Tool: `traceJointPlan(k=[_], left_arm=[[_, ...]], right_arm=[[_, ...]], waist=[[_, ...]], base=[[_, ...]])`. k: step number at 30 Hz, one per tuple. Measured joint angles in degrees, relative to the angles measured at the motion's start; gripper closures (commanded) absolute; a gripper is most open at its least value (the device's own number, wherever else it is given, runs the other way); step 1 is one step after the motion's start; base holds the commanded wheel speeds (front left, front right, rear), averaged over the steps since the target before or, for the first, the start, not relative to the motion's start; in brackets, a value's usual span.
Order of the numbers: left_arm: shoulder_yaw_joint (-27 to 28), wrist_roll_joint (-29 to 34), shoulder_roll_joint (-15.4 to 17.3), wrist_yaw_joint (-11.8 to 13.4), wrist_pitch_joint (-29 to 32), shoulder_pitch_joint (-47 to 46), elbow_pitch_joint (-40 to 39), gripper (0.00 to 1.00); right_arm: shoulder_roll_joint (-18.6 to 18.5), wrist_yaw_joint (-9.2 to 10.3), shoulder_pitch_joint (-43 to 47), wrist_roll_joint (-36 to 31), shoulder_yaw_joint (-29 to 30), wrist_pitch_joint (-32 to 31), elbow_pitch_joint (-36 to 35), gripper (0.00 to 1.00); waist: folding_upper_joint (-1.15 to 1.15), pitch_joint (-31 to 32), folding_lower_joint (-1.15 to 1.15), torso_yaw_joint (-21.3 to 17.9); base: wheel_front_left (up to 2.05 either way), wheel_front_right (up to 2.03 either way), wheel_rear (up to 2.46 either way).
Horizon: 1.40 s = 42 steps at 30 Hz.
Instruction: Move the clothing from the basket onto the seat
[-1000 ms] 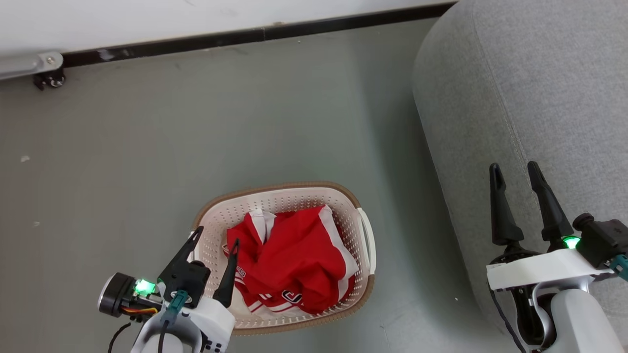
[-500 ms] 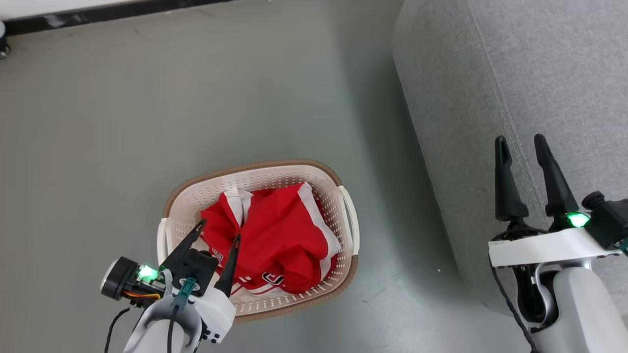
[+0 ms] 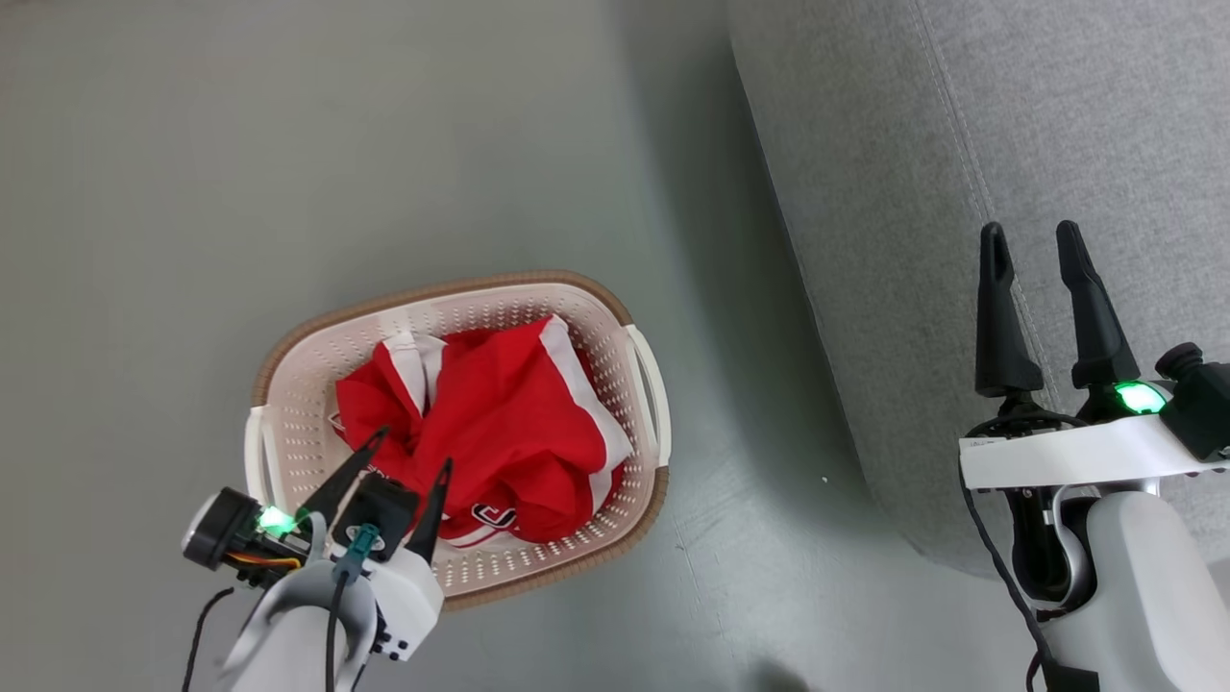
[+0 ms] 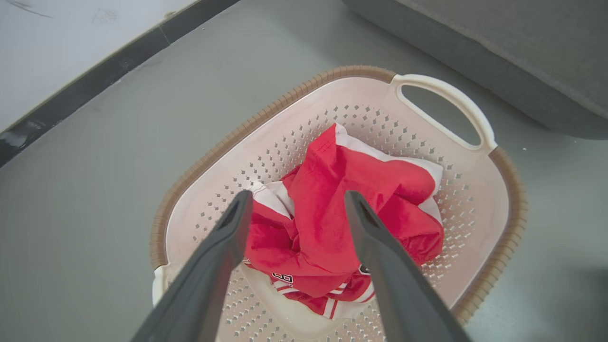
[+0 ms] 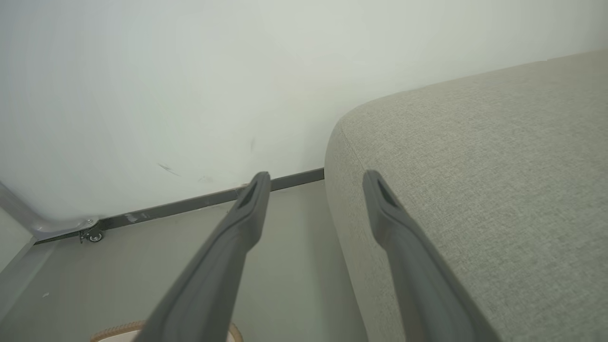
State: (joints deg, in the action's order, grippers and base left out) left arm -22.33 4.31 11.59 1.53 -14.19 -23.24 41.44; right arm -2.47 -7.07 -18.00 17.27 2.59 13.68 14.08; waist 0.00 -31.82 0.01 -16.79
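The clothing (image 3: 490, 432), a crumpled red heap with white panels and striped trim, lies inside the cream basket (image 3: 288, 360) with its brown rim on the grey floor. My left gripper (image 3: 411, 450) hangs open over the basket's near left side, its fingers pointing down at the clothing (image 4: 332, 223) without touching it. The basket's wall (image 4: 479, 199) shows around the heap in the left wrist view, where my left gripper (image 4: 295, 202) brackets the red cloth. My right gripper (image 3: 1032, 238) stands open above the grey seat (image 3: 961, 144), empty. The right wrist view has my right gripper (image 5: 317, 179) at the seat's (image 5: 498, 180) rounded corner.
A white wall (image 5: 166, 85) with a dark baseboard (image 5: 190, 203) runs behind the floor. A small caster (image 5: 94, 235) sits at the wall's foot. Grey floor (image 3: 288, 144) lies open beyond the basket and between it and the seat.
The head camera has tilted down and swung, so the wall has left the picture. My left gripper has come closer over the clothing. Both grippers stay open.
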Motion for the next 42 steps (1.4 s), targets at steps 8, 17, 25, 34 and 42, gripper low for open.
traceJointPlan(k=[8,17,25,34,42], left_arm=[[-0.92,1.16,0.27,-0.03,0.03,-1.76,2.37,0.0],[-1.67,2.0,0.0,0.01,0.03,-4.37,5.05,0.0],[-2.76,3.21,0.0,-0.01,0.03,-6.64,6.75,0.0],[-4.26,4.5,-0.67,-0.1,0.03,-8.33,8.05,0.0],[-4.24,5.43,0.21,0.34,0.12,-10.96,11.01,0.0]], right_arm=[[0.02,0.0,-2.11,0.74,-0.93,0.27,0.05,0.0],[0.02,0.0,-4.93,2.02,-1.7,0.44,0.15,0.0],[0.02,0.0,-6.67,2.82,-2.11,0.45,0.53,0.0],[0.03,0.0,-8.67,4.24,-2.6,0.51,0.66,0.0],[0.03,0.0,-9.37,4.44,-2.71,0.52,0.41,0.0]], waist=[[0.0,-2.66,0.0,-1.5],[0.0,-6.33,0.0,-3.16],[0.0,-9.05,0.0,-4.28],[0.0,-11.56,0.0,-5.42],[0.0,-13.17,0.0,-6.36]], base=[[0.0,0.0,0.0],[0.0,0.0,0.0],[0.0,0.0,0.0],[0.0,0.0,0.0],[0.0,0.0,0.0]])
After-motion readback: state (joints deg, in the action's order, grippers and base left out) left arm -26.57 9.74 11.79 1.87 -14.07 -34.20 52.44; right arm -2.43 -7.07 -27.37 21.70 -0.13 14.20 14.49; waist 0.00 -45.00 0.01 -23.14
